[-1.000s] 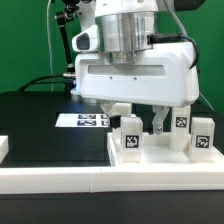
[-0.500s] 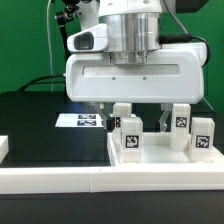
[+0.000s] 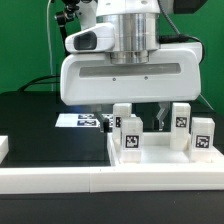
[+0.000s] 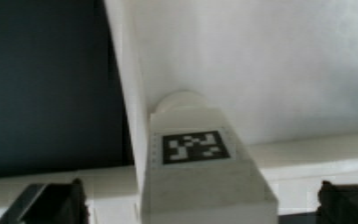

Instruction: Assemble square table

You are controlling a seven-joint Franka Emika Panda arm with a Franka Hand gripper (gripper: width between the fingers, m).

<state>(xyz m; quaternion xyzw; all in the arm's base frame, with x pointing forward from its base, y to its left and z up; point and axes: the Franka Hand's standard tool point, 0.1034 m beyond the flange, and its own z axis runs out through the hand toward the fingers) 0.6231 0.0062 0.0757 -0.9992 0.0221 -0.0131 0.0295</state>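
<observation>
The white square slab (image 3: 160, 158) with a raised rim lies at the exterior view's right, and the white tagged legs stand on it. One leg (image 3: 128, 137) is at the front, one (image 3: 122, 112) behind it, and two more (image 3: 182, 124) (image 3: 203, 137) stand to the right. My gripper (image 3: 134, 123) hangs over the left legs. In the wrist view a leg (image 4: 197, 150) with its tag showing stands between my open gripper's (image 4: 201, 205) dark fingers (image 4: 51, 200), with gaps on both sides. Nothing is held.
The marker board (image 3: 82, 121) lies flat on the black table behind the slab to the left. A long white rail (image 3: 60, 180) runs along the front edge. A white piece (image 3: 4, 148) shows at the far left. A green wall is behind.
My gripper's body has turned in place. The legs and the slab have not moved.
</observation>
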